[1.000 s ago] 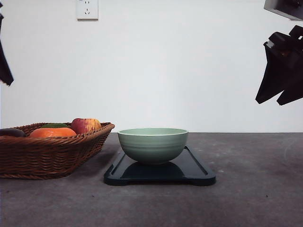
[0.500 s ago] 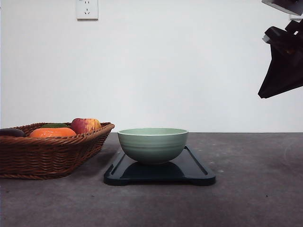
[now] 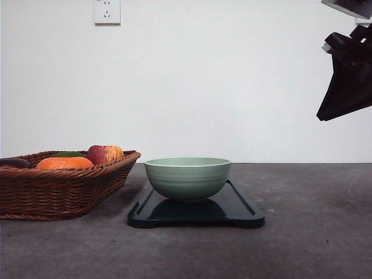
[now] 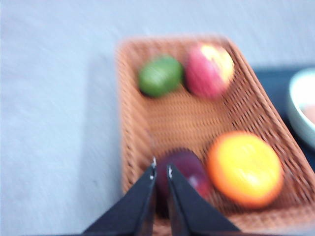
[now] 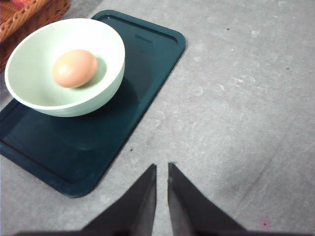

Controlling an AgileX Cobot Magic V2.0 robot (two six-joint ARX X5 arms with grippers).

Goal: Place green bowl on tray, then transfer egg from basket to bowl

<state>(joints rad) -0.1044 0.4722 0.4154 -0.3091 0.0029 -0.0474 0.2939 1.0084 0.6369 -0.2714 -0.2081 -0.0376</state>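
The green bowl (image 3: 187,177) stands on the dark tray (image 3: 241,210) at the table's middle. In the right wrist view the tan egg (image 5: 75,68) lies inside the bowl (image 5: 74,101), which sits on the tray (image 5: 147,59). My right gripper (image 5: 161,169) is shut and empty, over bare table beside the tray; in the front view it (image 3: 325,113) hangs high at the far right. The wicker basket (image 3: 64,189) is left of the tray. My left gripper (image 4: 161,169) hovers shut and empty above the basket (image 4: 162,123), in a blurred picture.
The basket holds a red-yellow apple (image 4: 209,69), a green fruit (image 4: 160,74), an orange fruit (image 4: 244,167) and a dark purple item (image 4: 189,172) right under the left fingers. Grey tabletop (image 5: 246,98) spreads right of the tray. A wall socket (image 3: 107,10) is behind.
The right gripper rose a little, then held still. The left arm's dark edge left the front view. Bowl, tray and basket have not moved.
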